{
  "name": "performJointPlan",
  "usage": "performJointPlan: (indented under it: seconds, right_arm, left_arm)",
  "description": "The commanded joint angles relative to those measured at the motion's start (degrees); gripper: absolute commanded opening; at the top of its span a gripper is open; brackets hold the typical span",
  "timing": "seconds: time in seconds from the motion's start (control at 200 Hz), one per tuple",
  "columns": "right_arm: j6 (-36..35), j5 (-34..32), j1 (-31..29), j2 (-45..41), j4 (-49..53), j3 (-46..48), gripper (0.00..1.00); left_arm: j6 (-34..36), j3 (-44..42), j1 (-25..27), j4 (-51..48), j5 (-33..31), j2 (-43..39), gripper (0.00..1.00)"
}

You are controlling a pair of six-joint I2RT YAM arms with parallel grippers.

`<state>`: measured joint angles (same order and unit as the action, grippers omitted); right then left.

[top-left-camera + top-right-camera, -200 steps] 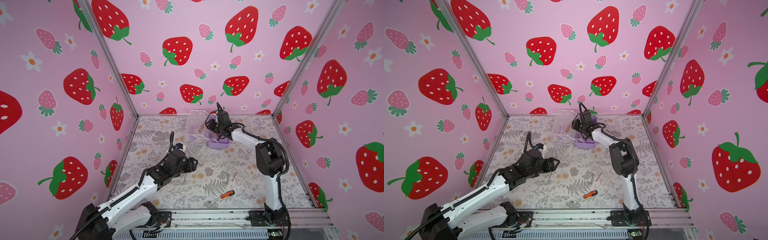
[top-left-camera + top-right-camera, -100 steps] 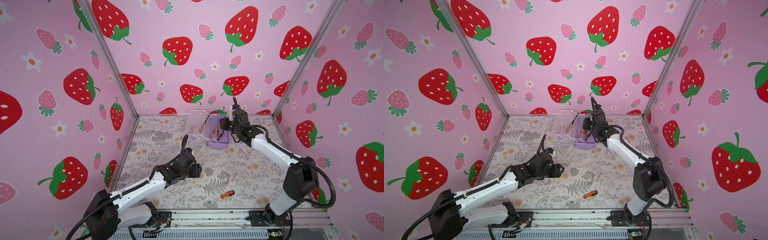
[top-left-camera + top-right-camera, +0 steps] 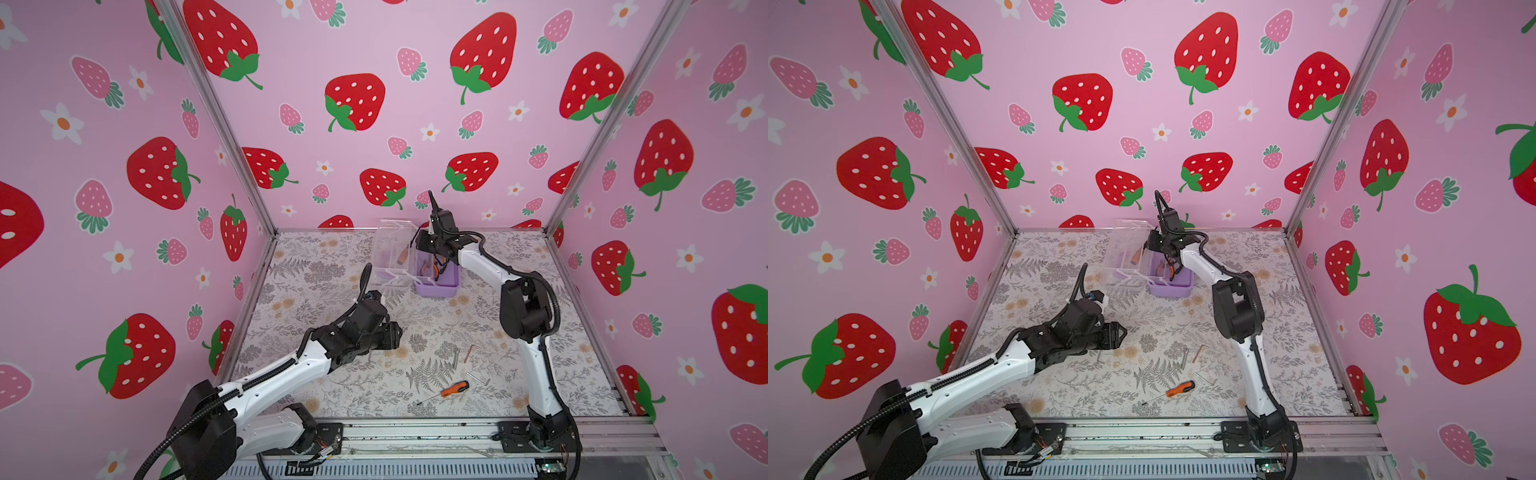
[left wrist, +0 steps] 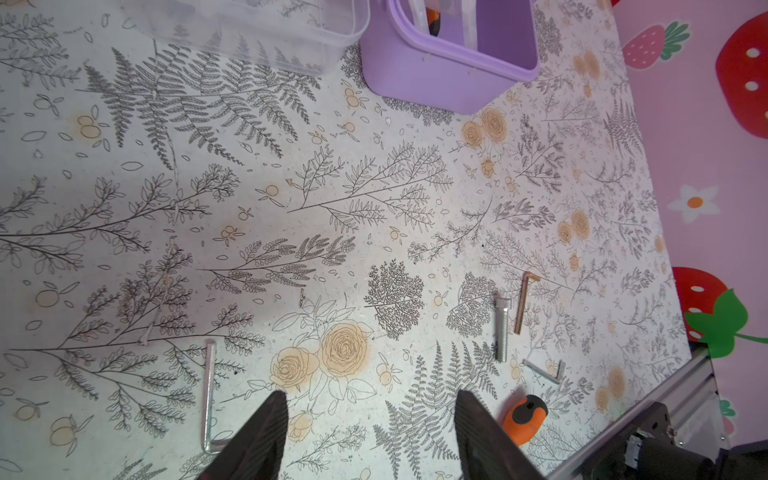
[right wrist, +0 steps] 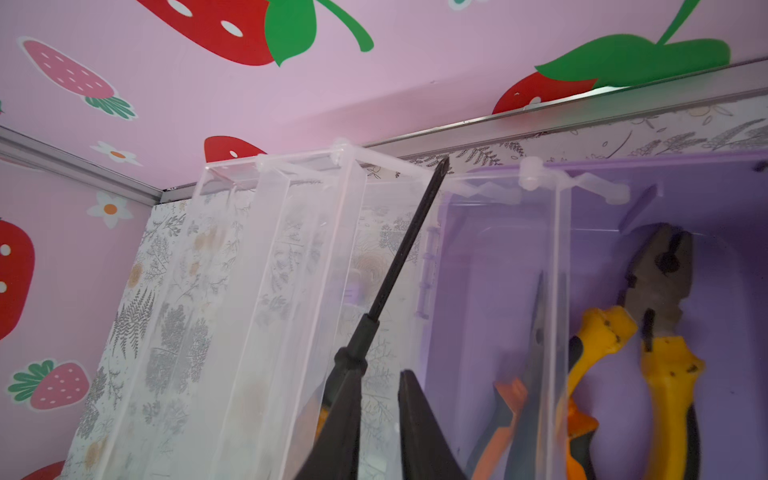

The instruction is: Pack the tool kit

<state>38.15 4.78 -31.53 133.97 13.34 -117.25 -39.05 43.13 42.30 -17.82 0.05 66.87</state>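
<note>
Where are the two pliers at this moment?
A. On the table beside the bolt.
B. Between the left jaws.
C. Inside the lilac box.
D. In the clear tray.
C: the right wrist view shows the yellow pliers and the orange pliers lying in the lilac box.

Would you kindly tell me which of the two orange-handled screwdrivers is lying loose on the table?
The front screwdriver, flat on the floral mat near its front edge. The other screwdriver leans inside the clear tray beside the lilac box.
</note>
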Motion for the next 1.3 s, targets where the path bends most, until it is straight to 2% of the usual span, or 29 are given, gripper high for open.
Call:
performJointPlan:
  seconds: [0.0, 0.205, 0.425, 0.81, 1.04, 1.291]
  right_arm:
    - [1.5, 2.5, 1.6, 2.0, 2.3, -5.4, 0.23]
    - [4.0, 6.6, 3.4, 6.3, 1.0, -9.2, 0.29]
    - [6.9, 10.7, 4.1, 10.0, -1.9, -11.1, 0.29]
    - [8.6, 12.7, 4.0, 14.5, -3.3, -14.7, 0.29]
    - [8.5, 14.0, 3.7, 15.3, -3.1, -16.1, 0.09]
    - [8.7, 17.6, 3.4, 13.0, -2.9, -14.1, 0.05]
  left_arm:
    - [-0.6, -0.2, -1.3, -0.1, 0.8, -0.7, 0.67]
    - [-0.9, -0.8, -2.7, 0.5, 2.0, 0.2, 0.67]
    - [-0.8, -0.8, -3.3, 0.9, 2.9, 1.6, 0.66]
    - [-1.0, -0.5, -4.2, 2.2, 4.5, 4.2, 0.66]
    - [-1.2, -0.1, -4.6, 2.6, 5.7, 6.0, 0.65]
    - [-1.7, -0.4, -4.9, 2.6, 6.1, 6.0, 0.65]
